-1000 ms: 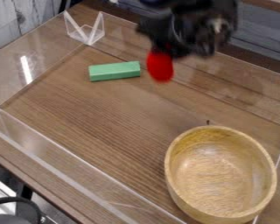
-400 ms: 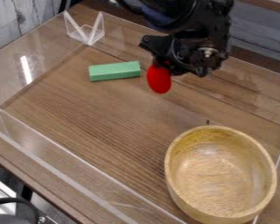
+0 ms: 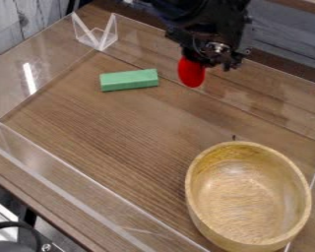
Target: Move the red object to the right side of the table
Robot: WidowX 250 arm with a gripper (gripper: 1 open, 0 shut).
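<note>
A green rectangular block [image 3: 129, 80] is seen lying toward the upper left of the wooden table [image 3: 114, 128], its long axis set roughly across the view. Just right of it, the red object [image 3: 192, 72] is shown at the upper middle, beneath the dark gripper [image 3: 211, 54], its long axis close to upright and its rounded end pointed down the view. The red object appears to be pinched between the fingers, though the contact is partly hidden by the dark gripper. Compared with the earlier frame, the arm and the red object have been shifted up the view and slightly right, while the block has been left in place. At lower right, a round light wooden bowl [image 3: 247, 195] is pictured. No brand, label or writing can be read.
</note>
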